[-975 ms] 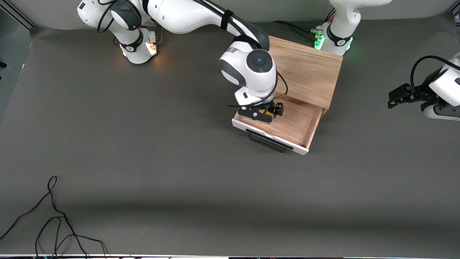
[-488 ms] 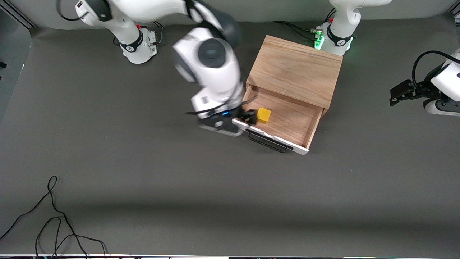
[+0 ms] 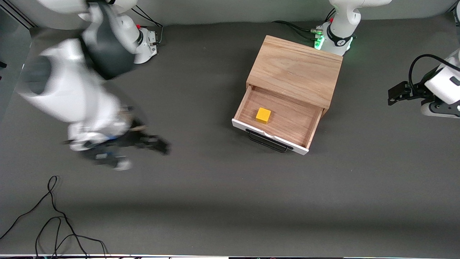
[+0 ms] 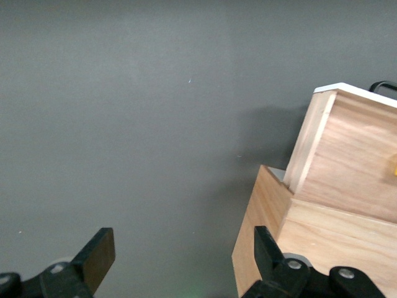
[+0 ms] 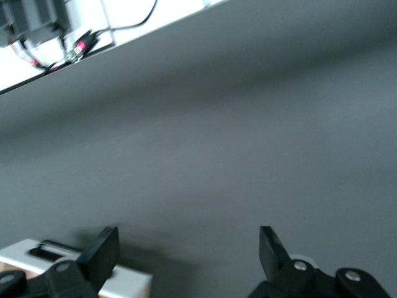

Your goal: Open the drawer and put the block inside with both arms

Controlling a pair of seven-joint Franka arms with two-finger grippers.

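Observation:
The drawer (image 3: 287, 120) of the light oak box (image 3: 296, 70) stands pulled out, with its white front (image 3: 269, 136) and black wire handle (image 3: 267, 142) toward the front camera. The yellow block (image 3: 263, 115) lies in the drawer, near the end toward the right arm. My right gripper (image 3: 152, 142) is blurred, open and empty over bare table toward the right arm's end, well apart from the drawer; its wrist view (image 5: 189, 248) shows the open fingers and the drawer's white front (image 5: 80, 276). My left gripper (image 3: 394, 96) waits open and empty at the left arm's end; its wrist view (image 4: 183, 254) shows the box (image 4: 335, 248).
Loose black cables (image 3: 54, 216) lie on the grey table at the right arm's end, nearest the front camera. The two arm bases (image 3: 143, 39) (image 3: 334, 39) stand along the top of the front view.
My right arm has let go of the block in the drawer and swung fast away toward its own end of the table. The left arm has barely moved.

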